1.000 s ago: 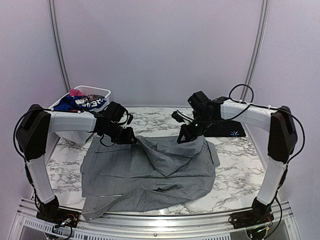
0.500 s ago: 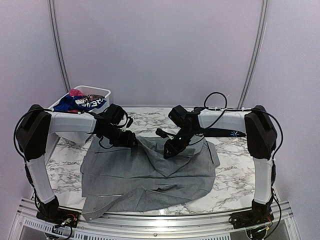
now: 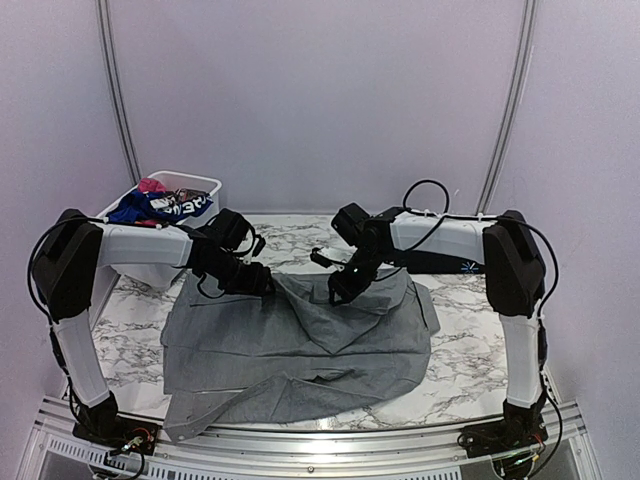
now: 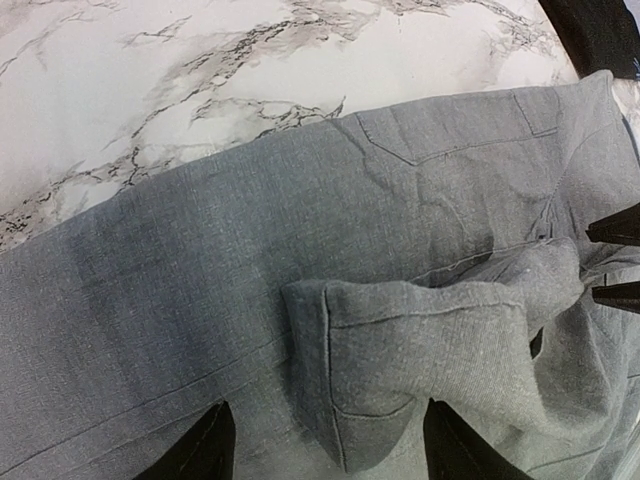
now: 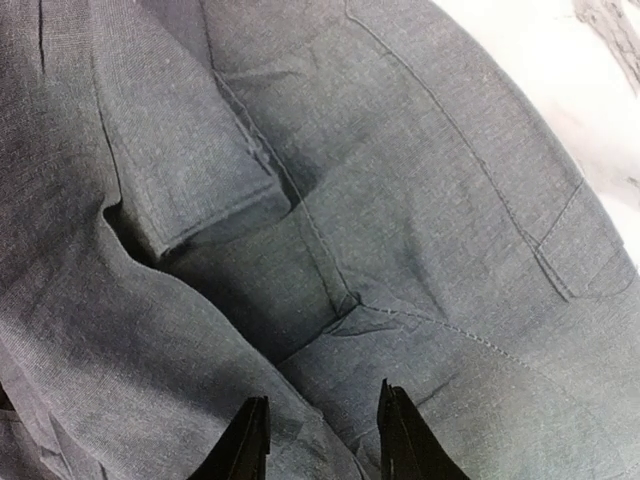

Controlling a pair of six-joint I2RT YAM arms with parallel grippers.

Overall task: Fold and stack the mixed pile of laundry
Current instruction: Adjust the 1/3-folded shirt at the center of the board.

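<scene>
The grey collared cloth shirt was spread beside the white plastic basket. The left jaws and right jaws were held apart, nothing pinched; the loose fold could be missed by shallow closing.

I've got a plain mid-grey shirt, stitching in the same grey, on a white table veined dark grey like marble. White basket: a blue piece, a navy piece with white lettering, a pink scrap. The black piece carries a small pale-blue mark. Left claw black, right claw black.
</scene>
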